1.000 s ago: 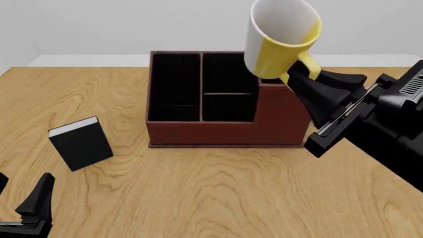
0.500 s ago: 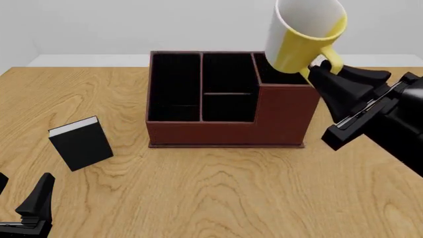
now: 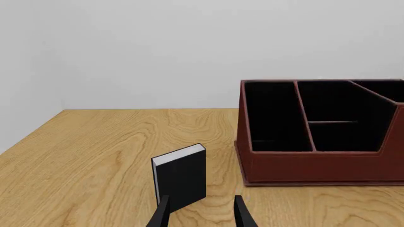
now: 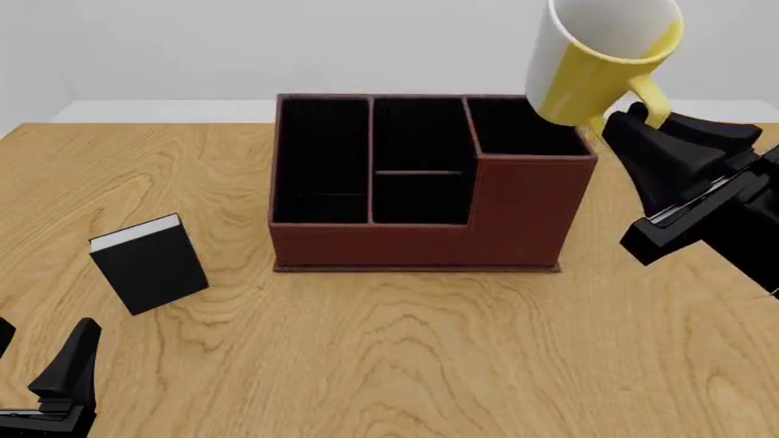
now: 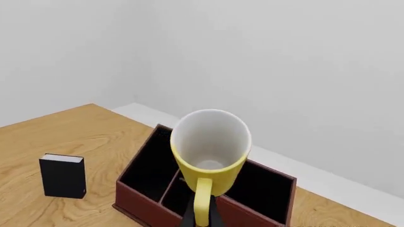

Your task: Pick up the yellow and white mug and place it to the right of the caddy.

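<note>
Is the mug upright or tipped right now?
Tipped: the mug hangs by its handle from the right gripper, and its white mouth faces the front camera.

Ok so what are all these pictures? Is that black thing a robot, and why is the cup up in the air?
Yes, it's a robot with two black arms, drawn by a computer like a video game. One picture looks down at the wooden table from behind the arms. The other two come from little cameras riding on each arm.

On the table stand a big reddish-brown box, the caddy, with black pockets inside, and a small black book with white pages.

The right gripper pinches the handle of the yellow and white mug, so the cup hangs tilted in the air, above the caddy's right end. The left gripper waits low near the book, open and holding nothing.
</note>
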You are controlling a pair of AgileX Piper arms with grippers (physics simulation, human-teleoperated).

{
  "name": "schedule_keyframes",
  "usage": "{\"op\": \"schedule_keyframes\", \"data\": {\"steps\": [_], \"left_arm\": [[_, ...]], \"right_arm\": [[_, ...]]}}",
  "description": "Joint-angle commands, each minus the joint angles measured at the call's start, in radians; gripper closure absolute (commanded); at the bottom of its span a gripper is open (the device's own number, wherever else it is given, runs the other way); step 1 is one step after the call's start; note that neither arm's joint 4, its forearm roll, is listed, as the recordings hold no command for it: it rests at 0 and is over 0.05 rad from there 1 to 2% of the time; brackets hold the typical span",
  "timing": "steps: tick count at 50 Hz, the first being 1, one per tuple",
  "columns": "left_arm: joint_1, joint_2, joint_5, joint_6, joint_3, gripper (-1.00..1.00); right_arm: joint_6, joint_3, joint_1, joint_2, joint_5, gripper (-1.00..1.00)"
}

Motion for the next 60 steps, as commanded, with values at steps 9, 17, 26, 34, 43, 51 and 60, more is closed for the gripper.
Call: {"op": "schedule_keyframes", "data": {"steps": [9, 17, 26, 34, 43, 51, 60], "left_arm": [[0.000, 0.000, 0.000, 0.000, 0.000, -1.00], [0.000, 0.000, 0.000, 0.000, 0.000, -1.00], [0.000, 0.000, 0.000, 0.000, 0.000, -1.00], [0.000, 0.000, 0.000, 0.000, 0.000, -1.00], [0.000, 0.000, 0.000, 0.000, 0.000, -1.00], [0.000, 0.000, 0.000, 0.000, 0.000, -1.00], [0.000, 0.000, 0.000, 0.000, 0.000, -1.00]], "right_arm": [[0.004, 0.009, -0.061, -0.020, 0.006, 1.00], [0.011, 0.008, -0.101, -0.038, 0.020, 1.00], [0.029, 0.005, -0.147, -0.040, 0.026, 1.00], [0.034, 0.015, -0.180, -0.039, 0.021, 1.00], [0.050, 0.018, -0.224, -0.037, 0.023, 1.00], [0.057, 0.017, -0.263, -0.034, 0.022, 1.00], [0.055, 0.018, -0.305, -0.030, 0.019, 1.00]]}}
